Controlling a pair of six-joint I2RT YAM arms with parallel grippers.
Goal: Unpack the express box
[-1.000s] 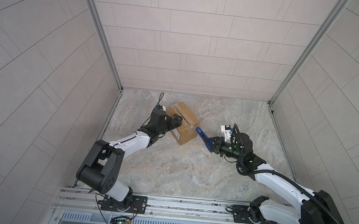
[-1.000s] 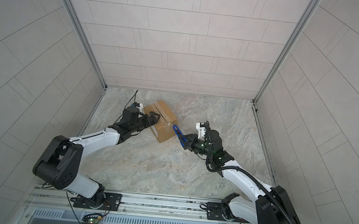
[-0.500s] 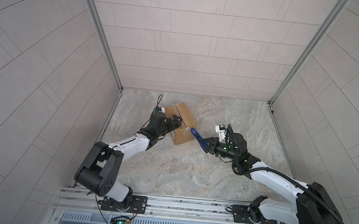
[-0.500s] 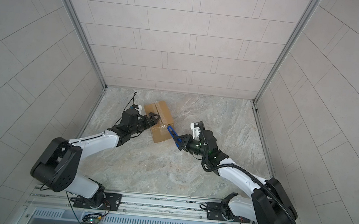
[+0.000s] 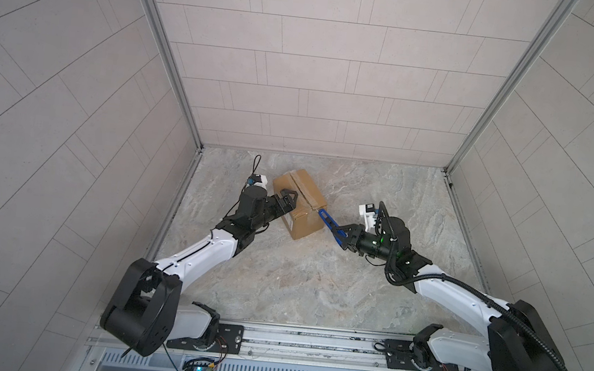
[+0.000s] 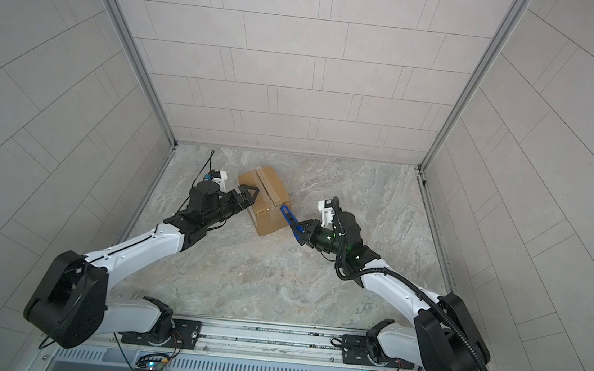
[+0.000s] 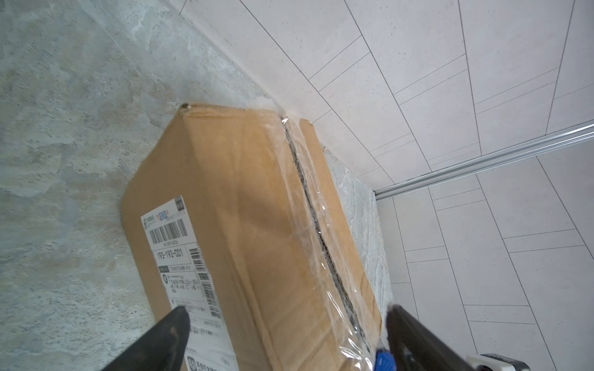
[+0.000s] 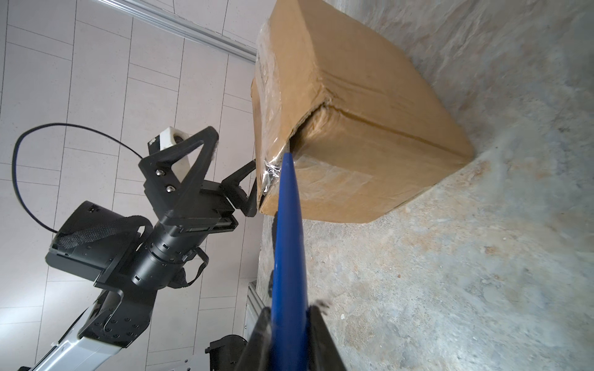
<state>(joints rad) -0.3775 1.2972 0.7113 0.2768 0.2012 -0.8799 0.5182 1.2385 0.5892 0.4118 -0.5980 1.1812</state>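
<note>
Small brown cardboard express box (image 5: pixel 298 209) on the grey marbled tabletop (image 5: pixel 314 290), left of centre and toward the back wall; blade at its taped seam.

Left gripper (image 7: pixel 286 311) is spread wide, fingers straddling the box's near end, one beside the white shipping label (image 7: pixel 180 257); whether they touch it cannot be told. Right gripper (image 8: pixel 289 311) is pinched on the long blue utility knife (image 8: pixel 287 225), whose tip meets the clear tape (image 7: pixel 321 231) at the box's upper edge, where a flap gapes slightly.
</note>
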